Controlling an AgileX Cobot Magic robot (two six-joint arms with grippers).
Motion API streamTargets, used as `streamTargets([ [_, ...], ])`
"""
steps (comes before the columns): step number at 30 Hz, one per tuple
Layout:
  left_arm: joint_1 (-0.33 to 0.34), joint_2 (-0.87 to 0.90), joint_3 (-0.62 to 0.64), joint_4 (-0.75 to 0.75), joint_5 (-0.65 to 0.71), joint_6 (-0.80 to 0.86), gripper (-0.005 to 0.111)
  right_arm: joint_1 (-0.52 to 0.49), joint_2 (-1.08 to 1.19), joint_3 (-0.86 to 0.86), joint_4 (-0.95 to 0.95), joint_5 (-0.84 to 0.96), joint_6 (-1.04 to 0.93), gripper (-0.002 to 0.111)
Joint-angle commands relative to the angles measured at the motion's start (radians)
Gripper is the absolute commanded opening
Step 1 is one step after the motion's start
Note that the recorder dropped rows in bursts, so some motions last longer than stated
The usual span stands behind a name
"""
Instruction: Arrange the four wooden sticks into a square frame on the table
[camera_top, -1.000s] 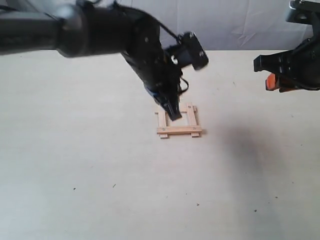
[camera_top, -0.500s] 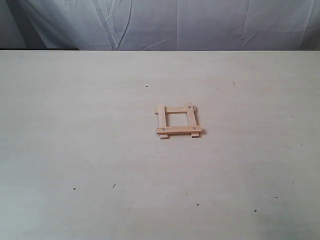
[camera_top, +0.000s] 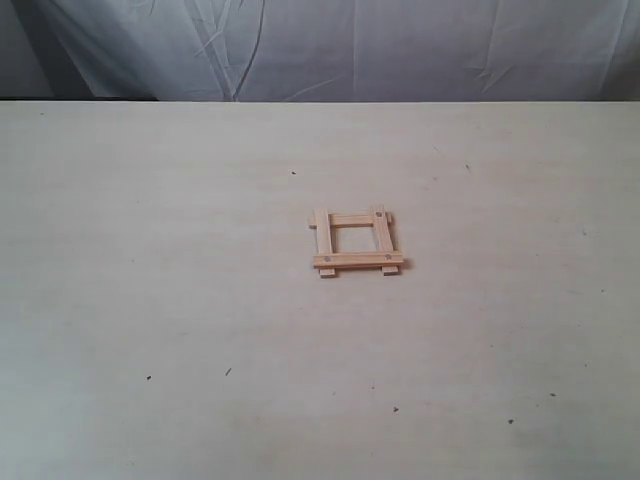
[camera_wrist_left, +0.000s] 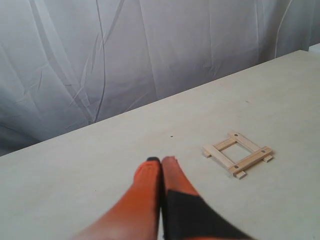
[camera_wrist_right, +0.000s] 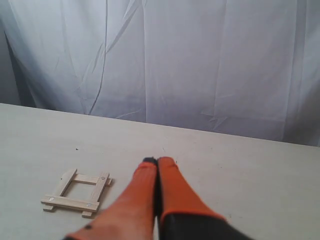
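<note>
We see the square frame (camera_top: 357, 243) lying flat in the middle of the table (camera_top: 150, 250), well apart from the far edge, with open surface all round. Its near strip (camera_top: 358, 262) runs left-right and its side strips (camera_top: 322, 238) run near-far. Our left gripper (camera_wrist_left: 161, 161) and right gripper (camera_wrist_right: 157, 161) are each pressed together, holding nothing.

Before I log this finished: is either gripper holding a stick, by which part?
Nothing. Orange-fingered left gripper and right gripper are shut empty, off the light-wood square frame.

The square frame (camera_top: 356, 262) lies flat near the middle of the table (camera_top: 150, 300).
</note>
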Motion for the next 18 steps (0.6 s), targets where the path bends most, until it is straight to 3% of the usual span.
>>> streamTargets([
  [1,0.002,-0.007,0.005,0.003,-0.001,-0.007,0.000,-0.005,-0.006,0.010,0.000,-0.013,-0.006,0.000],
  [11,0.002,-0.007,0.005,0.003,-0.001,-0.007,0.000,-0.010,-0.006,0.120,-0.082,-0.051,0.035,0.000],
  [18,0.002,-0.007,0.005,0.003,-0.001,-0.007,0.000,-0.108,-0.006,0.202,-0.085,-0.085,0.112,0.000],
])
